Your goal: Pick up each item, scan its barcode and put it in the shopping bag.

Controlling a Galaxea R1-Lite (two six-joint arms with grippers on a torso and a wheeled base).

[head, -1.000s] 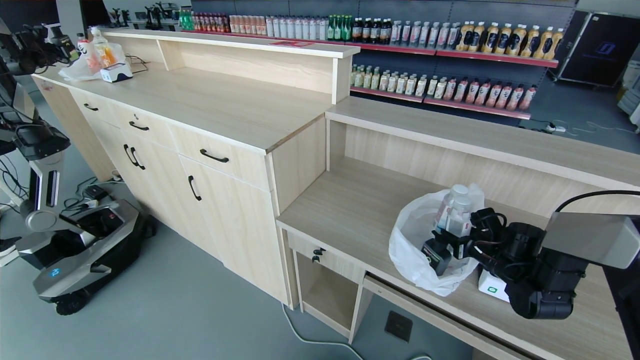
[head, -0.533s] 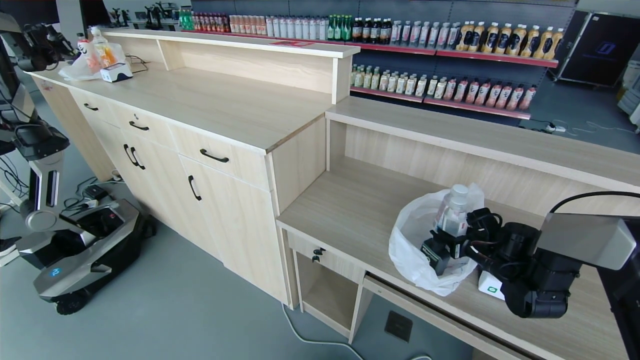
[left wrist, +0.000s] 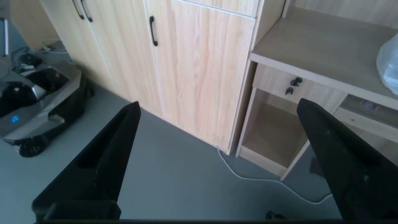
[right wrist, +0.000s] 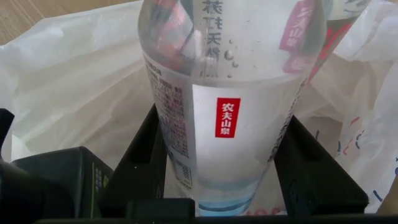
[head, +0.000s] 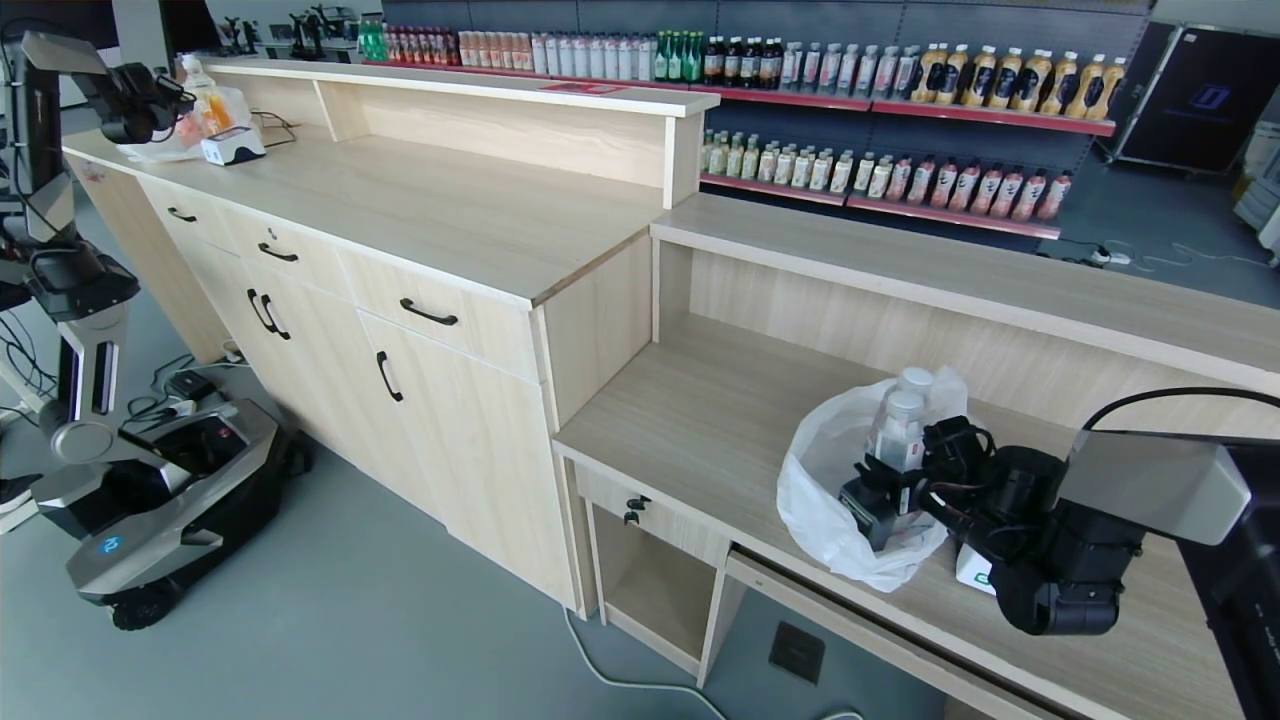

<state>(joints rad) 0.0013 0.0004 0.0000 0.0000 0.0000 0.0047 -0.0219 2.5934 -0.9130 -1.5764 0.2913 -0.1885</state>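
On the lower counter [head: 700, 420] a white shopping bag [head: 825, 470] lies open. My right gripper [head: 885, 495] reaches into it, shut on a clear water bottle [head: 898, 432] that stands upright. A second bottle [head: 917, 383] stands just behind it in the bag. From the right wrist, the held bottle [right wrist: 230, 106] stands between both fingers [right wrist: 140, 162], with the bag [right wrist: 81, 93] all around and the second bottle [right wrist: 348, 18] beyond. My left gripper [left wrist: 217, 155] hangs open and empty over the floor, facing the cabinet doors [left wrist: 199, 68].
A white scanner box [head: 975, 575] sits on the counter beside my right arm. Another robot [head: 150, 480] stands on the floor at the left, its arm [head: 130, 90] by a second bag on the tall counter [head: 400, 190]. Drink shelves [head: 900, 110] line the back.
My right arm has shifted slightly left with the bottle in the bag. The other robot's arm has swung right toward the far bag.
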